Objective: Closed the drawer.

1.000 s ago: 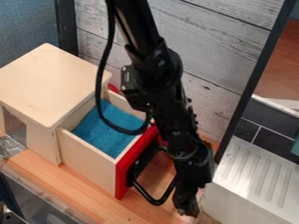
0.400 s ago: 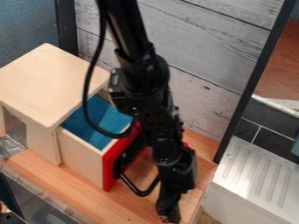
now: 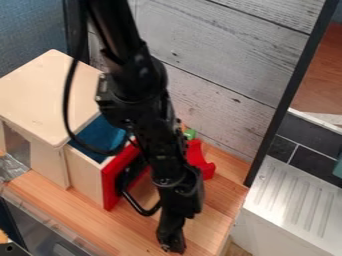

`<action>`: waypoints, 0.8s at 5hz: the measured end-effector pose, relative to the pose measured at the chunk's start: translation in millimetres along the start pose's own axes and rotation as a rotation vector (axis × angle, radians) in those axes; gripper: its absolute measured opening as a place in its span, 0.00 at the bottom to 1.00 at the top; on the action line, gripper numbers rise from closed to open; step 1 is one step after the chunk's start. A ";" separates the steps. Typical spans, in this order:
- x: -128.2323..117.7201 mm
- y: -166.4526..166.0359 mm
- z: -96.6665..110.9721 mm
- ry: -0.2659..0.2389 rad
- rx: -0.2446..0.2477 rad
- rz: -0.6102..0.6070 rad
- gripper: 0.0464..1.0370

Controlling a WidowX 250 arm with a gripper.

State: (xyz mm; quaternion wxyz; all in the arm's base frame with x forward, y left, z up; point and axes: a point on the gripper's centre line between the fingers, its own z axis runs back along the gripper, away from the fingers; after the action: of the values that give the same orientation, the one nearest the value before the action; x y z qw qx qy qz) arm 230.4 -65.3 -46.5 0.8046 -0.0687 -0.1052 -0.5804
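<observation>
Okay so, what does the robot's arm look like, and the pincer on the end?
The arm is black all over, with chunky joints between narrower sections and small pale spots, possibly screws, near one joint. A thick black cable runs outside it. The pincer is black too.

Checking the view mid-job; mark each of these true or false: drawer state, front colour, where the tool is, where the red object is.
1. The drawer is fully shut. False: it is partly open, its blue inside showing.
2. The drawer's front is red. True.
3. The tool is inside the drawer. False: it hangs outside, beyond the front.
4. A red object lies in the drawer. False: it is outside, on the wooden surface.
5. A black cable loops beside the arm. True.
</observation>
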 end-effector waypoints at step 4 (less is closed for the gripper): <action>-54.1 27.3 13.7 0.002 0.015 0.181 0.96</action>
State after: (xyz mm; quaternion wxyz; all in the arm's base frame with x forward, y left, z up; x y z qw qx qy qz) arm 238.6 -3.7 -46.4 0.8543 -0.0711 -0.1021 -0.5047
